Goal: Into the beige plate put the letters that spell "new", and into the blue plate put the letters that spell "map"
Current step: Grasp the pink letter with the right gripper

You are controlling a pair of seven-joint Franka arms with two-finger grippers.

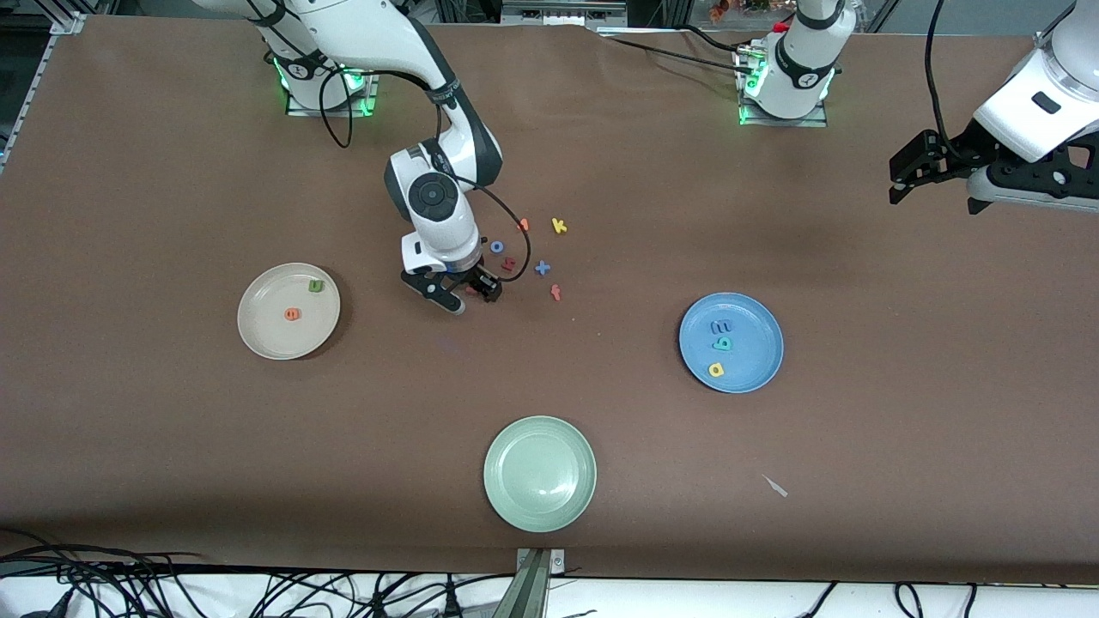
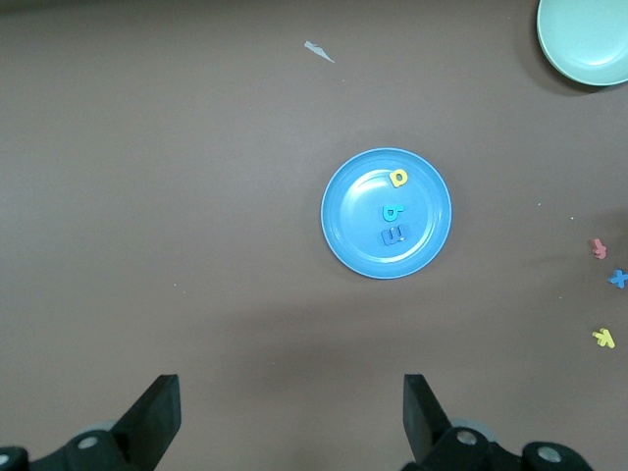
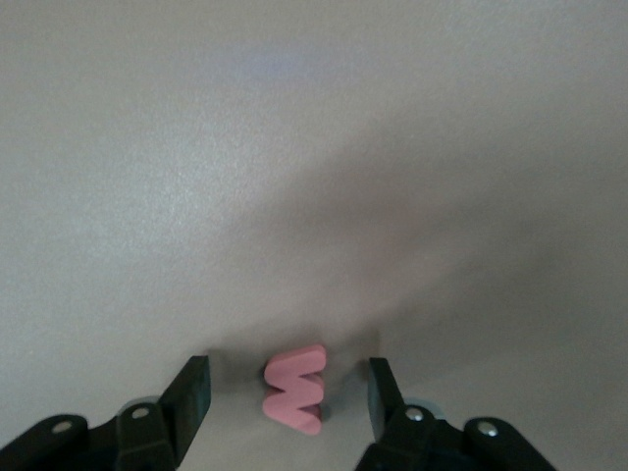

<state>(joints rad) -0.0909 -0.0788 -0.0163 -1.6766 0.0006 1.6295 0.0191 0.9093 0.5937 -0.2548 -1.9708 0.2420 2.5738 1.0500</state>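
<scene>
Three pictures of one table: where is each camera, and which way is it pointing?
Front view: high across the table, facing both arms; the right tool is down among loose letters, the left tool up at the left arm's end.
Left wrist view: on the left arm, looking down on the blue plate; its fingers spread wide.
Right wrist view: on the right arm, close to the table; fingers flank the pink "w", not touching.
Shared: front and left wrist views both show the blue plate.

A robotics lab: two white arms bolted to a brown-covered bench [image 1: 172,429], aluminium framing [image 1: 537,579] at its edge, cables [image 1: 103,584] trailing underneath.
</scene>
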